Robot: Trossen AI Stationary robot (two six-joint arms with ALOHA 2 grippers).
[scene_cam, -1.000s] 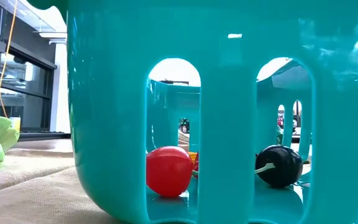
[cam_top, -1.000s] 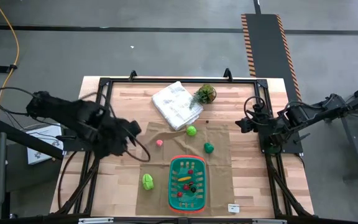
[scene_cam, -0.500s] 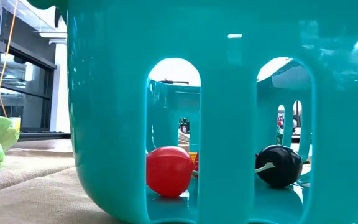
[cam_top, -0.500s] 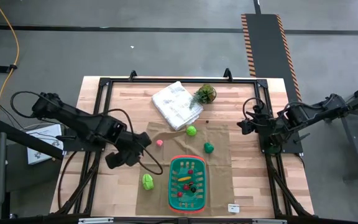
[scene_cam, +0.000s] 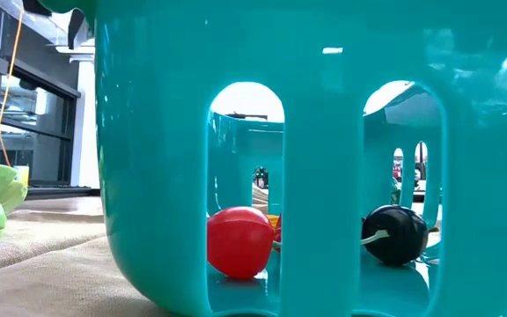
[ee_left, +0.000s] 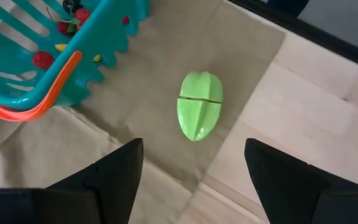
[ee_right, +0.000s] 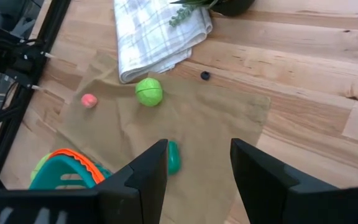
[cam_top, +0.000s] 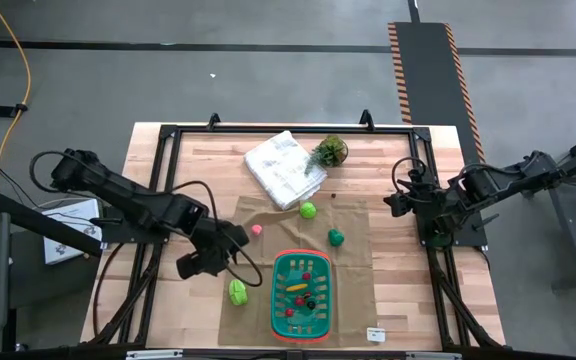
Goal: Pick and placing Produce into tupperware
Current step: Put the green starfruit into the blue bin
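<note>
One teal basket (cam_top: 302,292) with an orange rim sits at the lower centre of the high view, on a brown cloth (cam_top: 358,225) spread over the table (cam_top: 388,170). Inside it lie several small pieces: at least two red ones, a yellow-orange one and a dark one. The low view, looking through the basket's slots, shows a red ball (scene_cam: 238,241) and a dark round piece (scene_cam: 395,234).

Five small pieces lie outside the basket: a light green leafy vegetable (cam_top: 237,291) just left of it, a small pink piece (cam_top: 256,229) above it, a green ball (cam_top: 308,210) near the white towel (cam_top: 284,168), a small dark round one just below and right of the towel, and a darker green piece (cam_top: 336,237) to the basket's upper right. One potted plant (cam_top: 329,151) stands beside the towel.

The left gripper (cam_top: 204,262) has swung from mid-left down toward the leafy vegetable; its fingers stand wide apart, empty, framing the vegetable in the wrist view. The right gripper (cam_top: 392,200) has stayed at the right edge, fingers partly apart, holding nothing.
</note>
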